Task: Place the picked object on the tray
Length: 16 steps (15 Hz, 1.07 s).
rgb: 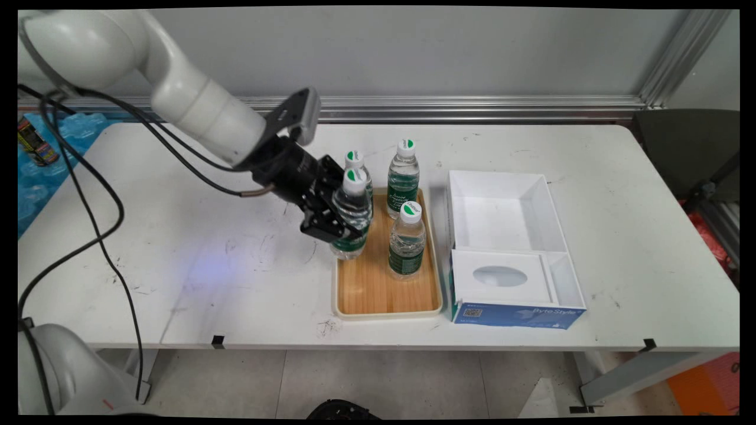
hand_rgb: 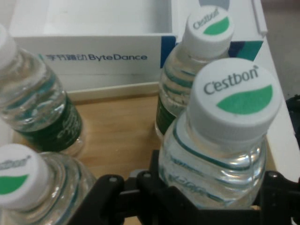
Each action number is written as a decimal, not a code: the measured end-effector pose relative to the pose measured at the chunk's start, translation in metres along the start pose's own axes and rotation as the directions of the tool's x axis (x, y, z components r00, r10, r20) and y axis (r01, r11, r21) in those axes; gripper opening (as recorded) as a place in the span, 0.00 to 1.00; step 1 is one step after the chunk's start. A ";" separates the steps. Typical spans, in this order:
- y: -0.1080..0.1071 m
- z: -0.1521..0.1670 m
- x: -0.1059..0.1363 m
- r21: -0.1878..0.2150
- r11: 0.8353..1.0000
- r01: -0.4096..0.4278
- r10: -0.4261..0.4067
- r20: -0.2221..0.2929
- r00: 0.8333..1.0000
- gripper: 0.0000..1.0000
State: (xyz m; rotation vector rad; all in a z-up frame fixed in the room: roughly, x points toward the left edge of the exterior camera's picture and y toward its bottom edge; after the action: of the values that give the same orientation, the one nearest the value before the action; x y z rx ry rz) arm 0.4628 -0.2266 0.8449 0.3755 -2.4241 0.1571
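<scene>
I saw gripper (rgb: 334, 227) clenched on water bottle (rgb: 352, 213) at wooden tray (rgb: 387, 295) left edge; three other bottles (rgb: 406, 239) crowded near on tray; white box (rgb: 508, 248) beside tray; I judged squeeze should stay gentle, bottle upright, clear of neighbours.

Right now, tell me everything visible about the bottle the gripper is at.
The gripped bottle is a small clear plastic water bottle with a ribbed body, a green label low down and a white cap printed "C'estbon" over a green patch. It looks full and sealed. It stands about upright at the wooden tray's left rim; whether its base rests on the tray cannot be told. The gripper is shut on its body from the left. Three like bottles stand close by; contact with them is unclear.
</scene>
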 end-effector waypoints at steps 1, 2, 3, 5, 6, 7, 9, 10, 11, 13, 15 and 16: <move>0.000 0.006 -0.003 -0.003 1.000 0.001 -0.001 -0.002 1.000 0.00; 0.000 0.012 -0.006 -0.006 1.000 0.003 -0.003 -0.004 1.000 0.00; 0.000 0.018 -0.008 -0.009 1.000 0.004 -0.004 -0.006 1.000 0.00; 0.000 0.027 -0.012 -0.013 1.000 0.006 -0.006 -0.010 1.000 0.00; 0.000 0.032 -0.013 -0.015 1.000 0.008 -0.008 -0.013 1.000 0.00; 0.000 0.037 -0.015 -0.016 1.000 0.010 -0.010 -0.016 1.000 0.00; 0.000 0.044 -0.018 -0.018 1.000 0.014 -0.014 -0.021 1.000 0.00; 0.000 0.047 -0.019 -0.019 1.000 0.016 -0.016 -0.023 1.000 0.00; 0.000 0.049 -0.020 -0.020 1.000 0.017 -0.017 -0.024 1.000 0.00; 0.001 0.051 -0.022 -0.022 1.000 0.018 -0.019 -0.026 0.999 0.00; 0.001 0.052 -0.025 -0.024 1.000 0.020 -0.021 -0.028 0.999 1.00; 0.001 0.052 -0.027 -0.025 0.999 0.021 -0.022 -0.027 0.999 1.00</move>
State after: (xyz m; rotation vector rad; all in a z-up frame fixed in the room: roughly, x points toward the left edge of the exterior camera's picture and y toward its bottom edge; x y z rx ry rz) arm 0.4505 -0.2303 0.7877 0.3858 -2.3918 0.1221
